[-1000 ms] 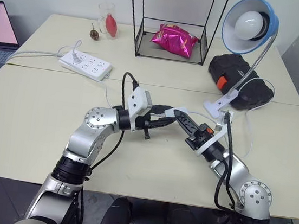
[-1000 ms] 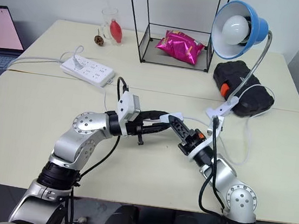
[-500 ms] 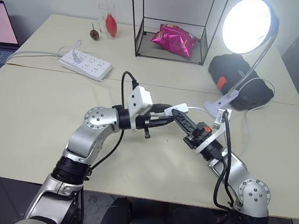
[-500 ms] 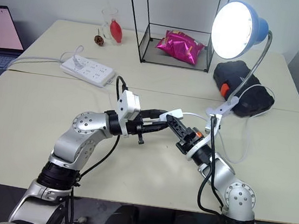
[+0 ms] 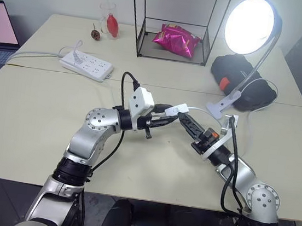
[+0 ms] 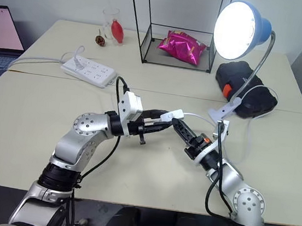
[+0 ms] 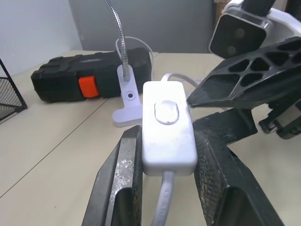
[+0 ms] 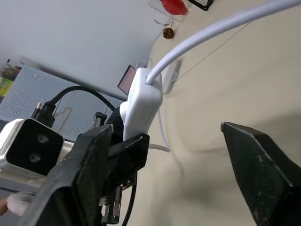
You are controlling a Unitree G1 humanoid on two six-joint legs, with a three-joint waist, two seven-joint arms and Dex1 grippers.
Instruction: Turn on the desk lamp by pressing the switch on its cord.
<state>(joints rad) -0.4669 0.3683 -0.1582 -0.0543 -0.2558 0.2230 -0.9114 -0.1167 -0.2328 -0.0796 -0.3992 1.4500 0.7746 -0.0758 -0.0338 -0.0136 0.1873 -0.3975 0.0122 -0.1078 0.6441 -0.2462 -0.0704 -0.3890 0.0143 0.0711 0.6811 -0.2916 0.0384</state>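
Your cream worktop (image 5: 30, 109) fills the frame, lit lamp (image 5: 251, 25) at upper right, your left hand (image 5: 168, 118) at centre clamped on the switch (image 5: 176, 110), your right hand (image 5: 186, 119) just beside it, fingers spread wide and empty, cord (image 5: 201, 110) running right toward the lamp's clip.

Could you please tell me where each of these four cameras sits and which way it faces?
Left eye: on the head, looking down at the table, lit desk lamp and both arms.
Right eye: beside it, same scene.
Left wrist: looks along the left gripper, which is shut on the switch; the right gripper is beyond.
Right wrist: looks along the open right gripper at the switch.
All four share the switch.
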